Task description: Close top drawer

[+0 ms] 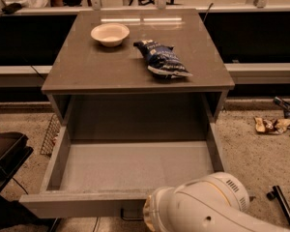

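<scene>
Jaws impossible to judge, with gripper hidden beneath white arm [208,208] bent low across front edge of open top drawer [77,204].
</scene>
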`<state>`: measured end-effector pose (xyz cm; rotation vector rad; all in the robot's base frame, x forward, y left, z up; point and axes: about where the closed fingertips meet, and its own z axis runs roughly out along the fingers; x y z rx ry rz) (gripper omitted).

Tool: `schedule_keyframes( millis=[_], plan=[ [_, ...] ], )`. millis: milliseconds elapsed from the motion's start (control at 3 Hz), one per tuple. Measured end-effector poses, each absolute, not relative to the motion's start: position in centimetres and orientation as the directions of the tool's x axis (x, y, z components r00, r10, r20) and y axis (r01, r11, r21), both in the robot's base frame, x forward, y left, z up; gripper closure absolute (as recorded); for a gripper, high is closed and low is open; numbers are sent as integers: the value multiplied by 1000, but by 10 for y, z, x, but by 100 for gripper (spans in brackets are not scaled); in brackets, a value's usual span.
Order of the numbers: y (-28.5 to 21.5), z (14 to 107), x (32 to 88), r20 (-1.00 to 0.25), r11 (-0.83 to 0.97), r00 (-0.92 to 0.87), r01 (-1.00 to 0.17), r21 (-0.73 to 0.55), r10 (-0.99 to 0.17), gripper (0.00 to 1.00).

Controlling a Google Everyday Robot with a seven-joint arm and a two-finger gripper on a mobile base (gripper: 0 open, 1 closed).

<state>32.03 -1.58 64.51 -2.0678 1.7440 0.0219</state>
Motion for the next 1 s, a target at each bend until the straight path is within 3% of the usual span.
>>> schedule_keyframes(
  millis=[1000],
  plan=[
    [-19, 655, 381, -241, -159, 259, -916, -368, -935, 100]
  ],
)
